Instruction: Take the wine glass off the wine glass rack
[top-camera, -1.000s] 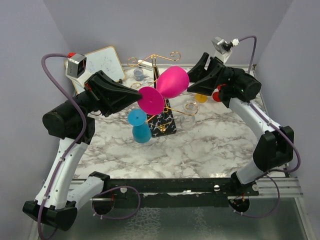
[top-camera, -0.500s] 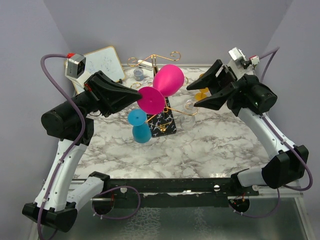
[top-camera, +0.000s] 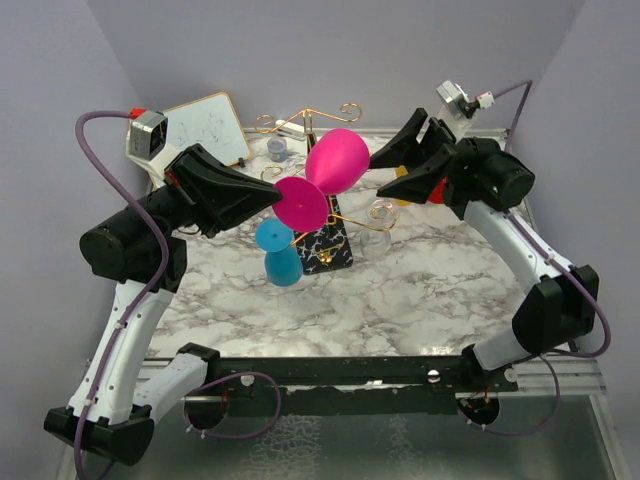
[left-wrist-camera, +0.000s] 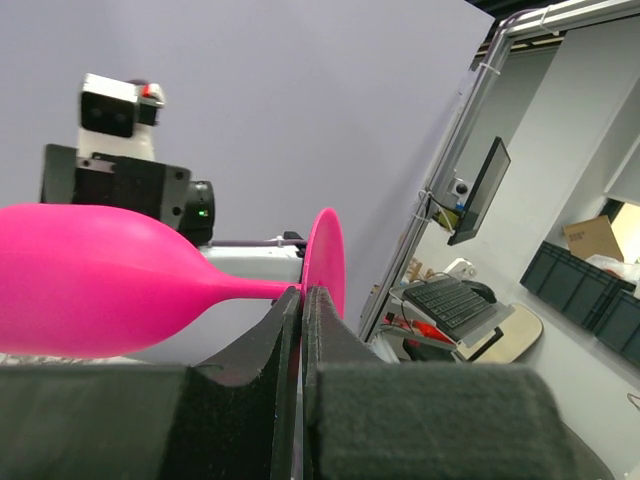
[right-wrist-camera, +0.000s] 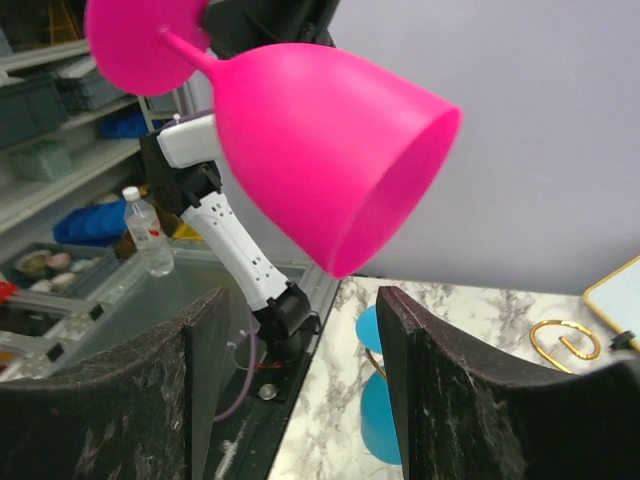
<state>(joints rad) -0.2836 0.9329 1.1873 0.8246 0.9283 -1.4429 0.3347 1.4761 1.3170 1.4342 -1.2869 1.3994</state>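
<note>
Top external view: the pink wine glass (top-camera: 335, 165) lies on its side in the air above the wine glass rack (top-camera: 330, 252), toward the far middle of the tabletop (top-camera: 400, 290). Its foot points to the left arm, its mouth to the right arm.

Left pincer (top-camera: 272, 195) is closed on the rim of the foot; the left wrist view confirms this at the fingertips (left-wrist-camera: 301, 292). Right pincer (top-camera: 385, 172) stands wide apart, holding nothing, close to the mouth of the bowl (right-wrist-camera: 320, 160).

Handling, as judged: opaque and glossy, probably plastic, so light and stiff but slippery. The stem is the sound place to grip; the foot serves as a stop against sliding. The bowl is broad and would need a wide, gentle hold.

The bowl hides part of the rack's central post, but the stem is clear of the gold wire. Not verifiable: whether the blue glass (top-camera: 280, 260) beside the base hangs or stands.
</note>
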